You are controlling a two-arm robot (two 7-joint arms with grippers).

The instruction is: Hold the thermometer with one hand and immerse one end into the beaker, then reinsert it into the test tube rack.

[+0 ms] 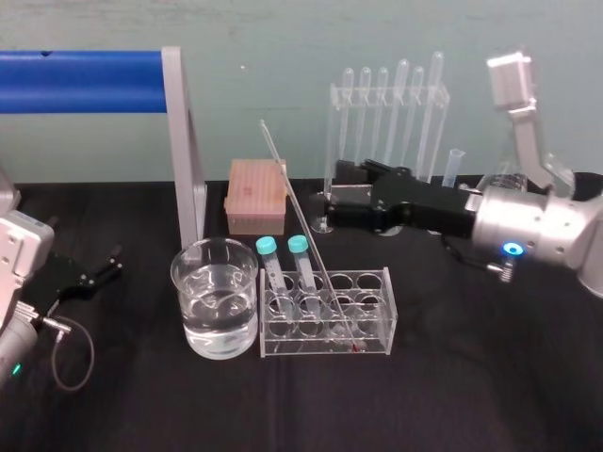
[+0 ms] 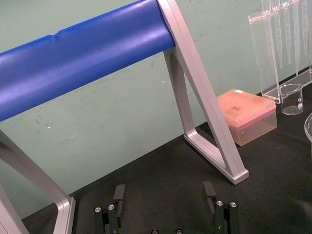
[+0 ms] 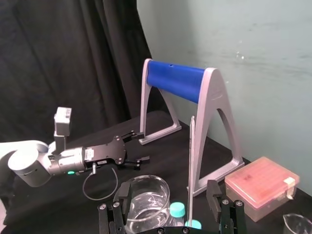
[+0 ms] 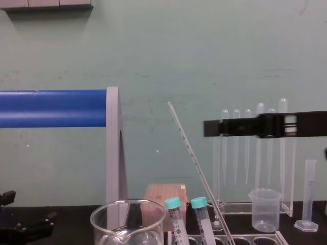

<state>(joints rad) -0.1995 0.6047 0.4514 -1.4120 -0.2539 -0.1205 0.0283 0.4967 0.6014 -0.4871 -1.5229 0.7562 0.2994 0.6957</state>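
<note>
Black tabletop (image 1: pixel 490 395): slim clear thermometer (image 1: pixel 308 231) leans in rack (image 1: pixel 388 320).

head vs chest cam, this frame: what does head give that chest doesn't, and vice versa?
Head: the whole test tube rack, with the thermometer leaning out of it, red tip at the bottom; the water level in the beaker; the right arm's silver wrist.
Chest: a small plastic beaker, and the measuring cylinder down to its foot.
Both: thermometer, beaker, two teal-capped tubes, right gripper off the thermometer with jaws open, left gripper parked at the left, jaws open.
</note>
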